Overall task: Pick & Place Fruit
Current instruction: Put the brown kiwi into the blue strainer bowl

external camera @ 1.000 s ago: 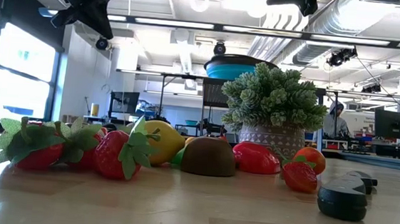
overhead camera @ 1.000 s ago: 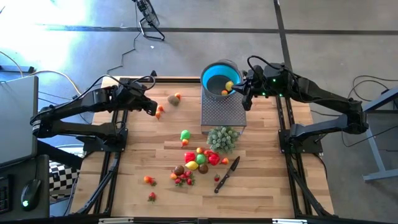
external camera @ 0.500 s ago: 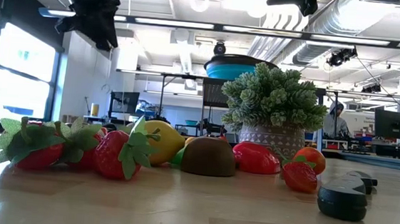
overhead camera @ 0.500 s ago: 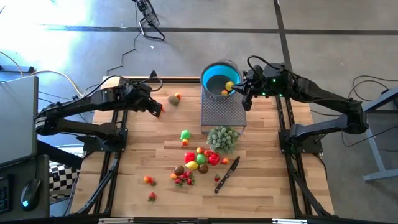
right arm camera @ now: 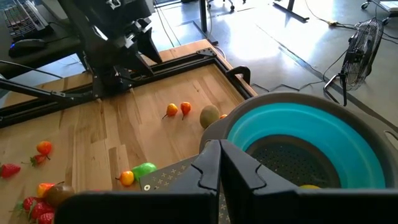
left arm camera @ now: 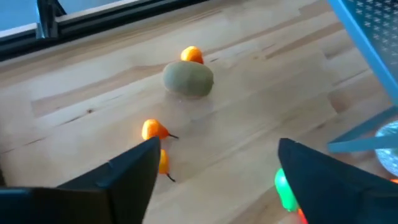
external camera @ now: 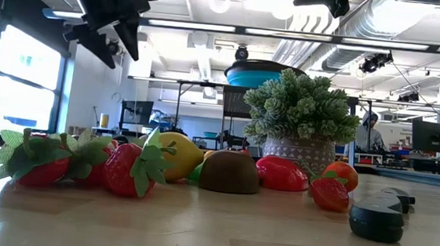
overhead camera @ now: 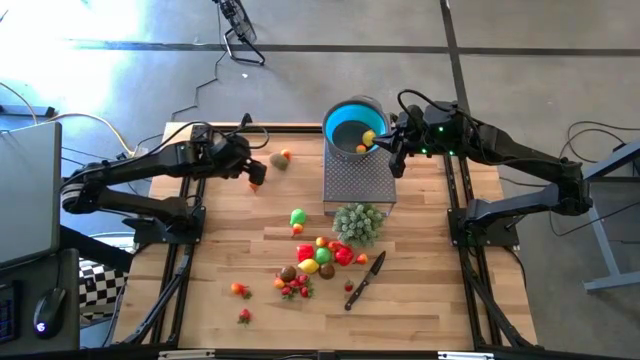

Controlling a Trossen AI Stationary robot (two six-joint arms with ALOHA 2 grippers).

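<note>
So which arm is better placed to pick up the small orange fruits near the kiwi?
Left. The left gripper hovers open right above the small orange fruits; the right gripper is shut beside the blue bowl.

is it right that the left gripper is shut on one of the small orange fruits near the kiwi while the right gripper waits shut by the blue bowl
Not quite. The left gripper is open and holds nothing, as the left wrist view shows: the small orange fruits lie on the table near the kiwi. The right gripper does wait shut by the blue bowl.

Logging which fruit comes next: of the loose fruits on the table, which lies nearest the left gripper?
The small orange fruit, directly under the open left gripper; the brown kiwi lies farther off.
</note>
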